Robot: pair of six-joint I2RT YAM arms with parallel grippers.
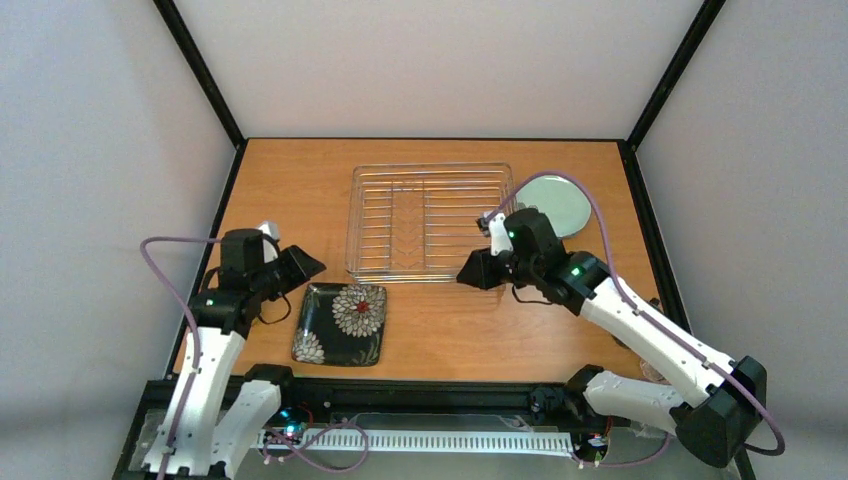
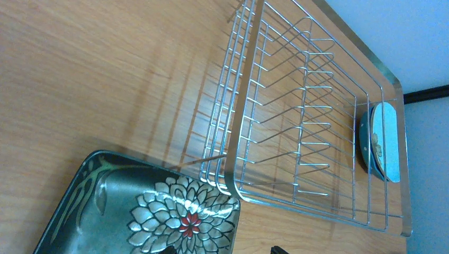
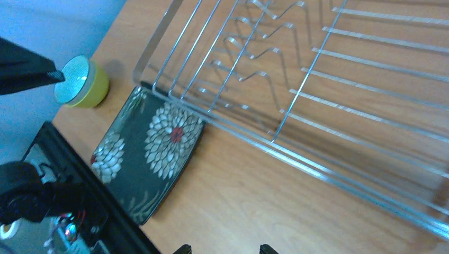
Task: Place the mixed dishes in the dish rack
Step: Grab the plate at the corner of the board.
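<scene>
Task looks barely started: nothing sits in the dish rack (image 1: 430, 222), and its tines are bare in both wrist views.

Nearest is the black square floral plate (image 1: 341, 323), flat on the bench (image 1: 460, 335) just off the rack's near-left corner. Its far edge is right up against the rack's rim; can't tell if they touch.

The left gripper (image 1: 300, 266) hovers left of the rack's near-left corner, over the plate's far-left edge. Its jaws are spread wide with nothing in them. The right gripper (image 1: 472, 273) hangs at the rack's near-right edge, jaws parted and empty, pointing toward the plate's side.

The yellow-green bowl (image 3: 82, 83) stands on the bench left of the rack's near-left corner. It is hidden under the left arm in the overhead view.

The rack sits mid-bench, with a row of tines down its middle.

Farthest is the pale mint plate (image 1: 556, 205), on the bench just beside the rack's far-right corner and partly behind the right arm.

The other dishes aren't clearly in view. Something small pokes out behind the right forearm, right of the rack, too hidden to name.

Done: none loaded. Left: every dish seen, three at least, plus whatever is hidden.

Judgement: the black plate is the likely first pick, with both grippers near it. It lies flat, so an edge probably has to come up before it can stand between the tines.
</scene>
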